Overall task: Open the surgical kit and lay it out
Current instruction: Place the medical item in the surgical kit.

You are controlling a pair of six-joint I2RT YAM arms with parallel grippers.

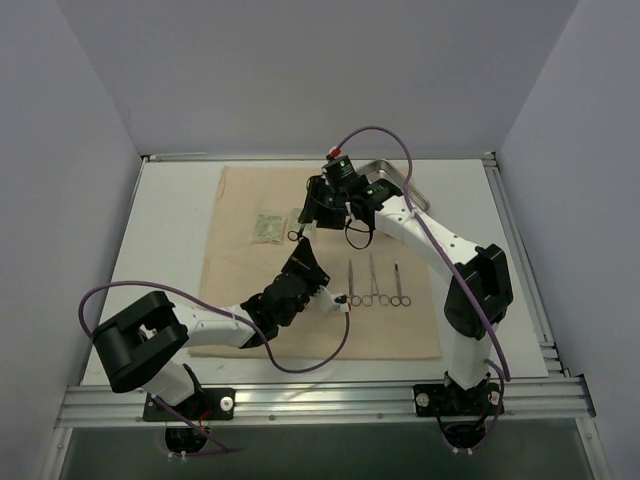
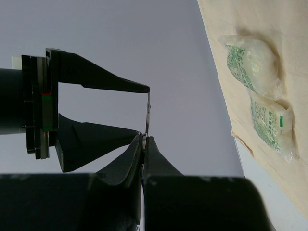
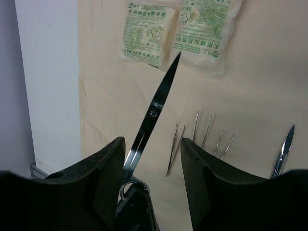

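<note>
Right wrist: your left gripper [image 2: 144, 138] pinched scissors [image 3: 155, 108], right gripper [image 3: 151, 144] gaped around them; early release could drop them.

Overhead view faces down; both close wrist views share the packets [image 2: 252, 60].

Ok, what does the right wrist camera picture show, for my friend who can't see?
A pair of steel scissors sits between the right end effector's open fingers, pointing toward two green-printed packets on beige cloth. Thin tweezers lie nearby.

1 cloth [image 1: 250, 320], 1 tray [image 1: 385, 166], 2 green-printed packets [image 3: 147, 31], 3 tweezers [image 3: 171, 161], 3 ring-handled forceps [image 1: 375, 282], 1 pair of scissors [image 3: 155, 108]
</note>
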